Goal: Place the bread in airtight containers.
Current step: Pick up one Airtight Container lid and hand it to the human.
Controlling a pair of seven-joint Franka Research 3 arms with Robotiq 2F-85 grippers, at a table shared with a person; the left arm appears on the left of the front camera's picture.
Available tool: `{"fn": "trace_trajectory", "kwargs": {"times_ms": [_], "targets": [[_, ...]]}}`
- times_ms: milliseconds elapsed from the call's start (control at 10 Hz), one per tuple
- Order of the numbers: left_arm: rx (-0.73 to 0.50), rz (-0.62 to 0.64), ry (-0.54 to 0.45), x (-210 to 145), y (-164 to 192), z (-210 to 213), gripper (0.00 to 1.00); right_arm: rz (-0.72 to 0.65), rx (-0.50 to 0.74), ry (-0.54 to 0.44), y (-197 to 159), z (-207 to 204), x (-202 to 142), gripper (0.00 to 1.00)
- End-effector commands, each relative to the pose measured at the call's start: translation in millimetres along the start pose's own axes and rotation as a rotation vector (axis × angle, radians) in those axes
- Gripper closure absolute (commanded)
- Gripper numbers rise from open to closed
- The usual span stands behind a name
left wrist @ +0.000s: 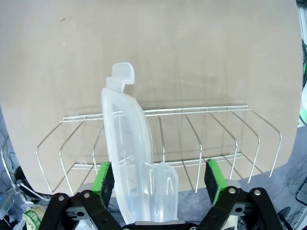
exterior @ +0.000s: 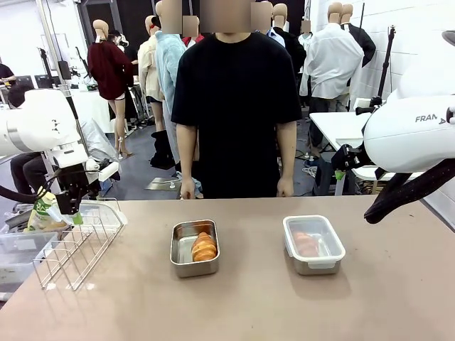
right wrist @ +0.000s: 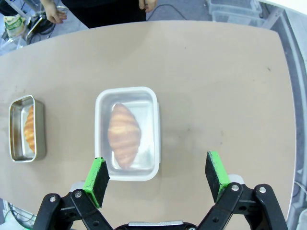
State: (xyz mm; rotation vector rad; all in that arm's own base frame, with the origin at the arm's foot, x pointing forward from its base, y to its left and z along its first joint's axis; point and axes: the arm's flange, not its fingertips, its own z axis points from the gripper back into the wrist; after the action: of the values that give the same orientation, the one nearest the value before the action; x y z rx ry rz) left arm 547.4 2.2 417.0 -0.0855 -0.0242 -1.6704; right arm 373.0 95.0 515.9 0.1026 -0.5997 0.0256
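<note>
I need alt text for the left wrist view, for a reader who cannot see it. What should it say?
A clear lid stands upright between the open green-padded fingers of the left gripper, and no pad visibly presses on it. Behind it a wire rack lies on the tan table.

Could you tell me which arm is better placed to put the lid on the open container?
Left: its end effector straddles the remaining lid in the wire rack, near the open container.
</note>
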Motion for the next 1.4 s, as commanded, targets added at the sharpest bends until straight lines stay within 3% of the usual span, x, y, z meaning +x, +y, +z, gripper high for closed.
{"fn": "trace_trajectory", "kwargs": {"times_ms": [0,300,400,1300], "targets": [[0.003,0.015,-0.021,-4,6,8,0.38,-0.001,0.001,-0.002,1,-1,0,0.00],[-0.008,0.002,-0.016,-5,11,9,0.96,-0.001,0.001,-0.002,1,-1,0,0.00],[-0.006,0.001,-0.009,-5,12,9,1.00,-0.001,0.001,-0.002,1,-1,0,0.00],[-0.025,0.026,-0.030,-9,3,23,1.00,-0.001,0.001,-0.002,1,-1,0,0.00]]}}
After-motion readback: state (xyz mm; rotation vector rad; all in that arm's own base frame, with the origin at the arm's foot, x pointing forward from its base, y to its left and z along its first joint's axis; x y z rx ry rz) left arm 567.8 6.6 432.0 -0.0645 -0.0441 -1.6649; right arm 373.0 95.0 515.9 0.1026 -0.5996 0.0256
